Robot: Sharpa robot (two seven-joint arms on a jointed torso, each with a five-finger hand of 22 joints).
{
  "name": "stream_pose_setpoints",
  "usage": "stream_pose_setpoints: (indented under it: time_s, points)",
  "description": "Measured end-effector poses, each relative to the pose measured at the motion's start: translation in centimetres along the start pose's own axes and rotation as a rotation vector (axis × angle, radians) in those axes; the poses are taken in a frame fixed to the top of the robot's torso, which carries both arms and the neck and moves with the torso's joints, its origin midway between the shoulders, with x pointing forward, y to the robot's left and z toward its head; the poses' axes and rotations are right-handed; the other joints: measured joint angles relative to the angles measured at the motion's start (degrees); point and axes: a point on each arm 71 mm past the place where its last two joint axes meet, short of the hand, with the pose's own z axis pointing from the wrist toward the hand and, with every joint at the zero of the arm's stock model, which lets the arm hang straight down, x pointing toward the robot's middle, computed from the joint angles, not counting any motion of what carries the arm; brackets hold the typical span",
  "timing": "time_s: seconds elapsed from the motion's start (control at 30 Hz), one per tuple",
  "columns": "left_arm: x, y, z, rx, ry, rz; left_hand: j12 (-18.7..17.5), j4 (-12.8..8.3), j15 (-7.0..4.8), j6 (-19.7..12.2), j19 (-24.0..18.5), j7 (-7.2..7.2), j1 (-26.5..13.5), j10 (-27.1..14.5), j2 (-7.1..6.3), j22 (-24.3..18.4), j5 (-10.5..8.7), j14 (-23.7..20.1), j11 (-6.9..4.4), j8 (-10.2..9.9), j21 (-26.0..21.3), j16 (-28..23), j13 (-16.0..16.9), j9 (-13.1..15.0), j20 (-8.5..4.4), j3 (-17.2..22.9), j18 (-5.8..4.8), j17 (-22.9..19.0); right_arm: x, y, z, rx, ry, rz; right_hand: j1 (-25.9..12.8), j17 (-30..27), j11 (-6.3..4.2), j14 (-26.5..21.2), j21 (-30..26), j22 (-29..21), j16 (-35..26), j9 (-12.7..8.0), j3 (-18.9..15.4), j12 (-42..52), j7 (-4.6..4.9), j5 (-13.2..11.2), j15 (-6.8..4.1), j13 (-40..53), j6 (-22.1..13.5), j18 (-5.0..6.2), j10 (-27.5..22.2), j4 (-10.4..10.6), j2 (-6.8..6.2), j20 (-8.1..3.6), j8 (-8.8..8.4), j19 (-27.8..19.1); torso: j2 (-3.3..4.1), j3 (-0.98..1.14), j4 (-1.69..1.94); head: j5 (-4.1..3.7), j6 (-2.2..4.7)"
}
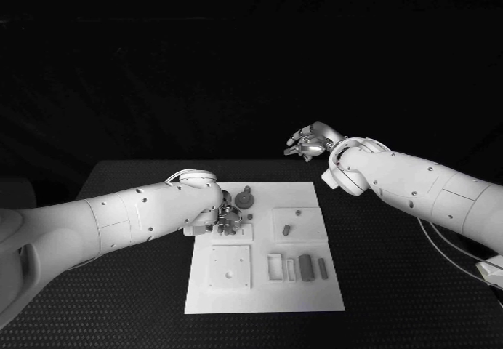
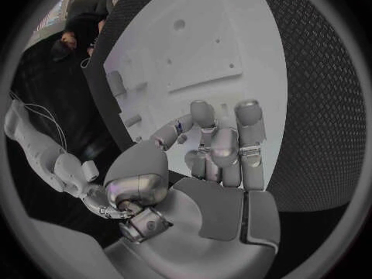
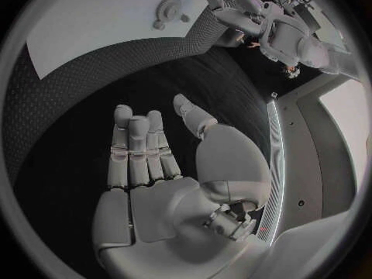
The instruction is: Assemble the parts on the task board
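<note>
Here, left hand (image 1: 223, 216) fingers curled, grip unclear, on task board (image 1: 264, 294), right hand (image 1: 311, 142) empty, fingers spread.

no readable text, labels, brands or numbers anywhere. the white task board (image 1: 262, 294) carries only plain recesses and holes, no markings. arms and hands show bare casing, nothing printed that can be made out.
</note>
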Motion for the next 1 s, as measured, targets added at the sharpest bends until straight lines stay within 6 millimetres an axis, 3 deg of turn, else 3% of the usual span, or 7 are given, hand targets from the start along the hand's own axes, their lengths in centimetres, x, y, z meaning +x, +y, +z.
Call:
stream_pose_setpoints:
  time_s: [0.33, 0.5, 0.57, 1.0]
  points:
    - [0.06, -0.05, 0.01, -0.001, -0.001, 0.001, 0.0, 0.8, 0.01, 0.0, 0.0, 0.00, -0.3, 0.0, 0.29, 0.0, -3.23, 0.0, 0.00, 0.1, 0.0, 0.0, -0.2, -0.2, 0.00, -1.0, 0.00, -0.1, 0.10, -0.05, -0.01, 0.001, 0.006, -0.001, 0.0, 0.0, 0.00, -0.2, 0.0, 0.0, 0.0, 0.0, 0.0, 0.0, 0.00, 0.0, -0.15, -0.1, 0.0, -0.04, 0.0, 0.0, 0.00, 0.00, 0.00, 0.0, 0.00, -0.04, 0.01, -0.10, 0.01]
    - [0.16, -0.26, 0.01, 0.003, 0.001, 0.004, 0.3, 2.0, 0.01, 0.3, 0.4, -0.26, -0.4, 0.0, 0.44, 0.0, -7.19, 0.0, 0.00, 0.9, 0.0, 0.0, -0.3, -0.3, -0.20, -1.5, 0.00, -0.1, 0.11, -0.09, -0.02, 0.002, 0.008, -0.002, 0.0, 0.0, 0.00, -0.2, 0.0, 0.0, 0.0, 0.0, 0.0, 0.0, 0.00, 0.0, -0.15, -0.1, 0.0, -0.04, 0.0, 0.0, 0.00, 0.00, 0.00, 0.0, 0.00, -0.05, 0.03, -0.20, 0.01]
    - [0.17, -0.25, 0.03, 0.003, 0.001, 0.004, 0.3, 2.1, 0.01, 0.4, 0.4, -0.41, -0.4, 0.0, 0.45, 0.0, -7.80, 0.0, 0.00, 0.9, 0.0, 0.0, -0.3, -0.5, -0.21, -1.6, 0.00, -0.1, 0.12, -0.09, -0.02, 0.002, 0.009, -0.002, 0.0, 0.0, 0.00, -0.2, 0.0, 0.0, 0.0, 0.0, 0.0, 0.0, 0.00, 0.0, -0.14, -0.1, 0.0, -0.05, 0.0, 0.0, 0.00, 0.00, 0.00, 0.0, 0.00, -0.05, 0.05, -0.20, 0.01]
    - [0.23, -0.23, 0.07, 0.002, 0.002, 0.005, 0.3, 2.3, 0.01, 0.8, 0.5, -0.82, -0.5, 0.0, 0.46, 0.0, -8.12, 0.0, -0.01, 0.9, 0.0, 0.0, -0.3, -0.5, -0.30, -1.7, 0.00, -0.1, 0.18, -0.12, -0.03, 0.002, 0.014, -0.005, 0.0, 0.0, 0.00, -0.1, 0.0, 0.0, 0.0, 0.0, 0.0, 0.0, -0.01, 0.0, -0.13, -0.2, 0.0, -0.08, 0.0, 0.0, 0.00, 0.12, 0.00, -0.1, 0.00, -0.05, 0.03, -0.21, -0.02]
